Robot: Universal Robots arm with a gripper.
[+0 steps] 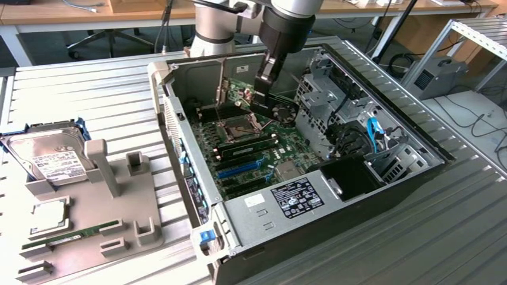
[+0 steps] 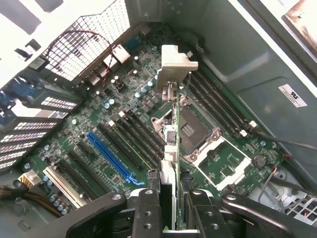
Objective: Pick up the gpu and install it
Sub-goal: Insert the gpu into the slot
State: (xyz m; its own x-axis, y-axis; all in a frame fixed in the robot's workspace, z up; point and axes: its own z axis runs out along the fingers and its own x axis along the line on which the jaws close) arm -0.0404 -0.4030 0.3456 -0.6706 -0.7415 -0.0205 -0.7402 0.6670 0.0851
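On the table (image 1: 87, 89), inside the open case (image 1: 170, 113), the end effector (image 2: 173, 210) clamped the gpu (image 2: 171, 134) edge-on; it likely needed squaring with the blue slot (image 2: 111, 158).

Soft, even light filled the room, and the slatted table (image 1: 95, 89) glared pale. Shadow pooled inside the case (image 1: 194, 77). The bracket of the gpu (image 2: 171, 131) gleamed, perhaps overexposed, and white glare burned behind the grille (image 2: 84, 39).

The end effector (image 1: 266, 80) holds the gpu (image 1: 264, 98) over the motherboard (image 1: 265, 155) inside the open case (image 1: 412, 178); hard drive (image 1: 47, 157) at the exterior view's left.
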